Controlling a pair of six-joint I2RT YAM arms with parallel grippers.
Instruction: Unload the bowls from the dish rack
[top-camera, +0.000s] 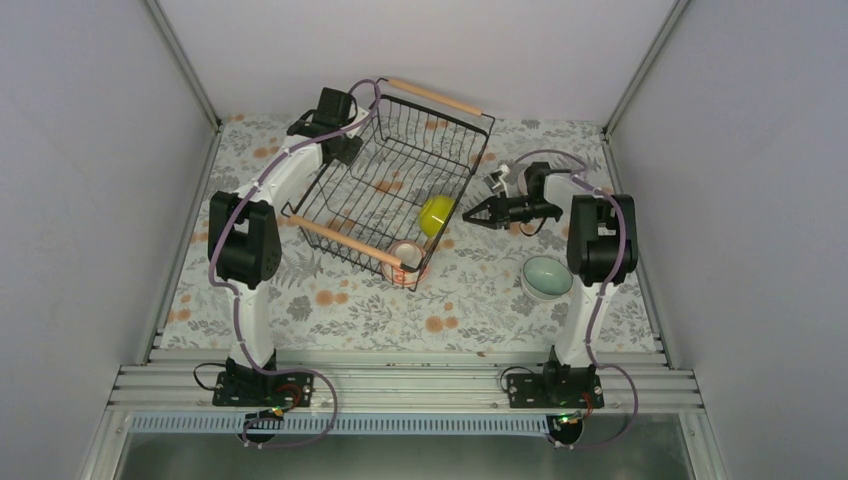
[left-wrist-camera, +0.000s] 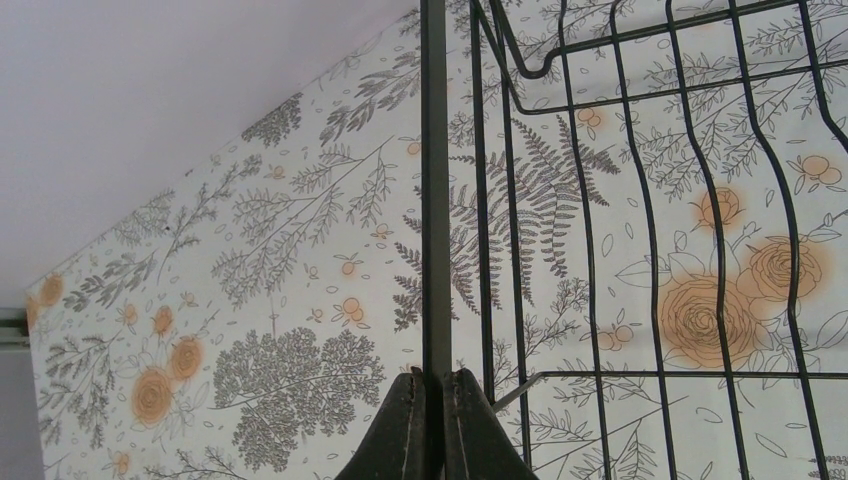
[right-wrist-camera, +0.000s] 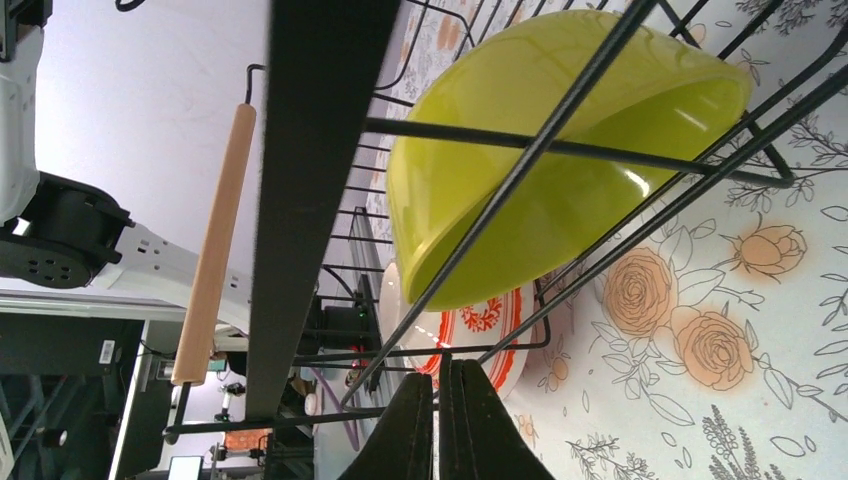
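- Left end effector is clamped on a rack wire at 10 o'clock, likely tipping it.
- Right end effector is closed at 3 o'clock; any hold is unclear.
- Yellow bowl sits in, and patterned bowl under, the rack's 5 o'clock corner.
- Mint bowl is on the table.

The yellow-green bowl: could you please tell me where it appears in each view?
Top external: bowl mid-picture, at the rack's right side.
Left wrist: not in it.
Right wrist: bowl upper centre, behind rack wires.
Shared landmark: the black rack wires.

Black wire dish rack, light wooden handles, yellow-green bowl, mint bowl, red-orange patterned bowl, grey-and-orange floral table cover
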